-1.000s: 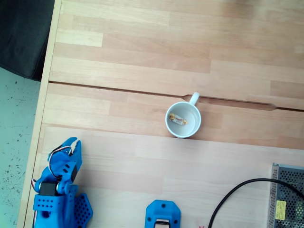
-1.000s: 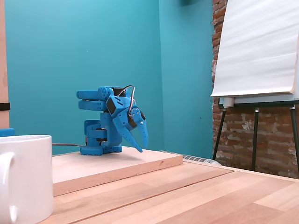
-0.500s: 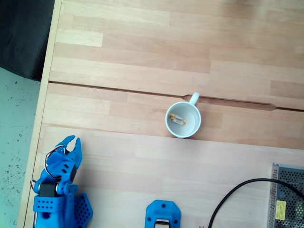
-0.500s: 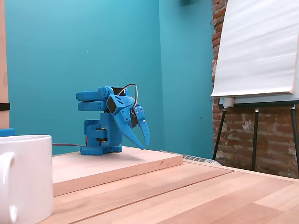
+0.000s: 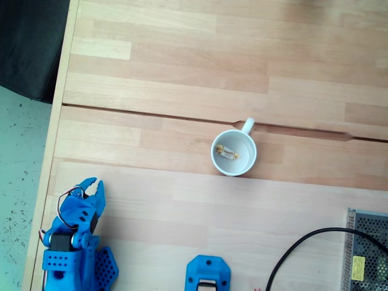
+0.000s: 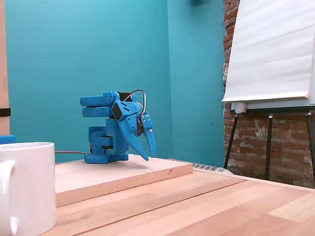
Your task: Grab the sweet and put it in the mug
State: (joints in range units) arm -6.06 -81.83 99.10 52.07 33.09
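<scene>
Flip-chart easel (image 6: 268, 54), brick-walled office

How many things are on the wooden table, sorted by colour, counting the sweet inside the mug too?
White: 1, the mug
White and yellow-gold: 1, the sweet lying inside the mug
Blue: 2, the robot arm with its gripper, and a second blue part at the bottom edge
Black: 1, a cable
Grey: 1, a metal mesh box
Total: 6
</scene>
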